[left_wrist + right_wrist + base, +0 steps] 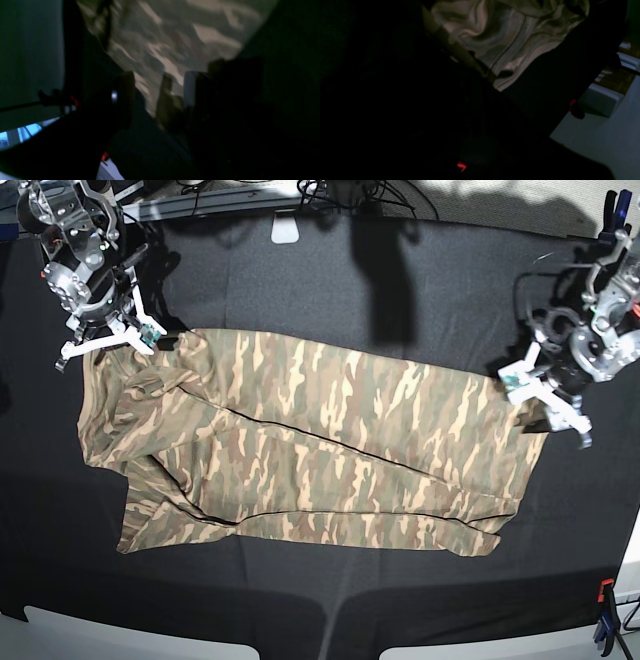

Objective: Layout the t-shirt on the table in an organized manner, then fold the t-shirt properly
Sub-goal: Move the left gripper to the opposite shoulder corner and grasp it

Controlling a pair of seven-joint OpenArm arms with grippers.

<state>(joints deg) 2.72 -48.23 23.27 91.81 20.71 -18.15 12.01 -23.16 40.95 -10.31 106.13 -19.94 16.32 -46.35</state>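
A camouflage t-shirt (310, 450) lies spread across the black table (400, 290). The right gripper (105, 340) is pressed together at one corner; the left gripper (545, 395), jaws parted, sits at the opposite edge.

- At twelve o'clock in my base view I see a tangle of dark cables (345, 192) along the far edge.
- Just left of them, near eleven o'clock, a small white rectangular piece (286, 228) lies flat.
- At five o'clock a clamp (606, 620) with a blue body and a red tip stands at the near corner.
- My right wrist view shows a pale floor (602, 140) at four o'clock and a light grey box (601, 100) resting on it at three o'clock.
- In my left wrist view a bright blue-lit window patch (22, 132) glows at eight o'clock; it is too blurred to tell more.
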